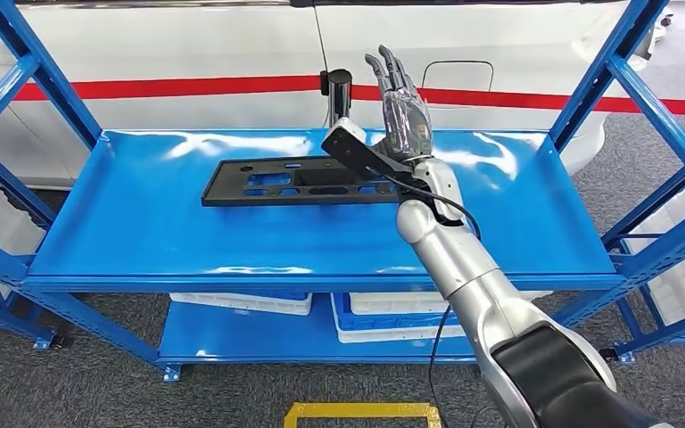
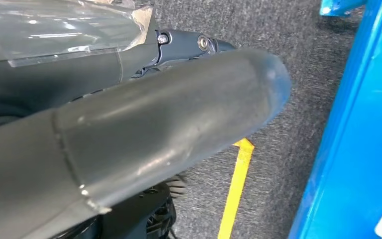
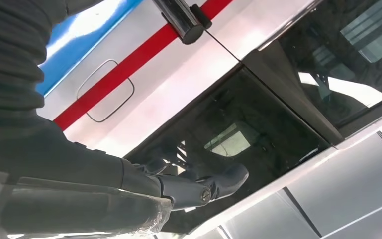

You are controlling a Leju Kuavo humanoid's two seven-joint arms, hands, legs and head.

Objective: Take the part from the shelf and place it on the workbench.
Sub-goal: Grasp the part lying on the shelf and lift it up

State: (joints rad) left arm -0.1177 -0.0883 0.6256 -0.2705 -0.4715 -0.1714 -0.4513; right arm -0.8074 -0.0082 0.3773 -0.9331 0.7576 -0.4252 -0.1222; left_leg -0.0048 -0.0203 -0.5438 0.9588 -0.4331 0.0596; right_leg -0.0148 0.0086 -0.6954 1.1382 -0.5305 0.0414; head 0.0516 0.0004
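The part (image 1: 294, 181) is a long flat black plate with several cut-outs, lying on the blue top shelf (image 1: 143, 223) near its back. My right hand (image 1: 403, 107) is raised above the part's right end, fingers straight and pointing up, holding nothing. Its wrist and arm cover the plate's right end. In the right wrist view the fingers (image 3: 214, 181) stretch out towards the car's window, with nothing between them. My left hand (image 2: 169, 124) hangs low beside the shelf over the grey floor, thumb extended, with nothing in it.
A shiny black cylinder (image 1: 339, 89) stands at the shelf's back edge, just left of my right hand. Blue uprights (image 1: 620, 67) frame both sides. White and blue bins (image 1: 383, 316) sit on the lower shelf. A white car is behind a red barrier belt. Yellow tape (image 1: 361, 412) marks the floor.
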